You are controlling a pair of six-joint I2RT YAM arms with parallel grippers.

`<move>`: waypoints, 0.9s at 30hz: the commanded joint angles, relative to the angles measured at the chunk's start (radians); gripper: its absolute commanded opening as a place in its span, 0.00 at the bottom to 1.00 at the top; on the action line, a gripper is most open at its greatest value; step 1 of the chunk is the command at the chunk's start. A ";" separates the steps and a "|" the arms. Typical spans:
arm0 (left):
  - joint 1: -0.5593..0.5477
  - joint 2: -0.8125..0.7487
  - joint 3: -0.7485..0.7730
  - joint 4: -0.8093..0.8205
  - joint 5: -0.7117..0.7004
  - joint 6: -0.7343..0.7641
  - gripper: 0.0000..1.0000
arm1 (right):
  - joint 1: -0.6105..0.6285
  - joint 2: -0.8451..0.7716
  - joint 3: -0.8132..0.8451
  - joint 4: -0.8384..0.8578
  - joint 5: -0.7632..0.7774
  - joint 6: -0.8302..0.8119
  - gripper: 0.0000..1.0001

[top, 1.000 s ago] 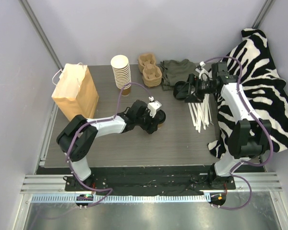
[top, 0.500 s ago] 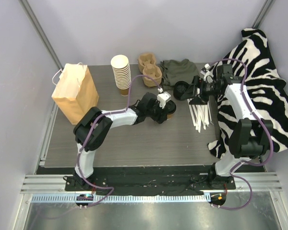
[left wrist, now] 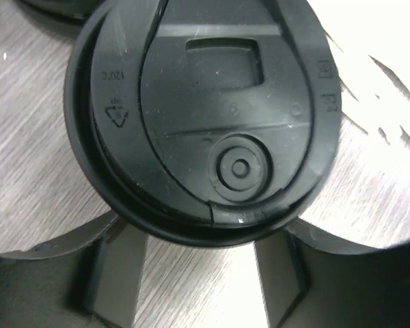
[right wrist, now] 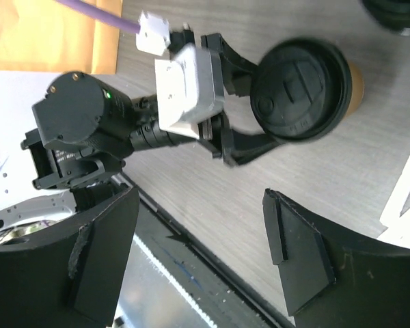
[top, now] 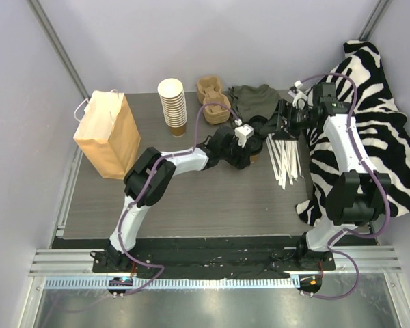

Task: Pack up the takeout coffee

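The takeout coffee (top: pixel 250 148), a small brown cup with a black lid (left wrist: pixel 205 116), is in the middle of the table, right of centre. My left gripper (top: pixel 246 145) is partly open around it, with a finger (left wrist: pixel 116 273) on each side of the cup below the lid. The right wrist view shows the cup (right wrist: pixel 302 87) between the left gripper's fingers. My right gripper (top: pixel 277 126) is open and empty, just right of the cup, with its fingers (right wrist: pixel 297 253) wide apart.
A brown paper bag (top: pixel 106 133) stands at the left. A tall stack of lidless cups (top: pixel 172 102), pulp cup carriers (top: pixel 215 99) and a green cloth (top: pixel 254 99) are at the back. Loose black lids (top: pixel 260 125), white sticks (top: pixel 285 160) and a zebra cloth (top: pixel 369 123) are at the right.
My left gripper has carried the cup right and back across the table, toward the right gripper. The right gripper has shifted slightly right and back.
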 commanded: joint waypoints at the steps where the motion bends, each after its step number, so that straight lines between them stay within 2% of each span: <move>1: -0.005 -0.049 0.028 -0.053 0.035 -0.004 0.70 | -0.006 0.015 0.106 0.006 0.028 -0.024 0.82; 6: 0.006 -0.289 -0.084 -0.246 0.080 0.055 0.83 | -0.005 0.044 0.233 0.070 0.053 -0.001 0.81; 10: 0.018 -0.463 -0.080 -0.488 0.141 0.109 0.86 | 0.014 0.082 0.302 0.176 0.073 0.083 0.78; 11: 0.026 -0.486 -0.075 -0.583 0.150 0.121 0.86 | 0.021 0.106 0.316 0.230 0.083 0.106 0.76; 14: 0.047 -0.578 -0.054 -0.725 0.184 0.135 0.86 | 0.057 0.156 0.366 0.311 0.135 0.169 0.70; 19: 0.093 -0.717 -0.077 -0.840 0.300 0.164 0.84 | 0.197 0.346 0.533 0.322 0.288 0.180 0.60; 22: 0.098 -0.816 -0.126 -0.852 0.299 0.163 0.84 | 0.253 0.462 0.651 0.336 0.387 0.168 0.53; 27: 0.113 -0.955 -0.230 -0.837 0.238 0.158 0.84 | 0.294 0.619 0.761 0.370 0.476 0.192 0.48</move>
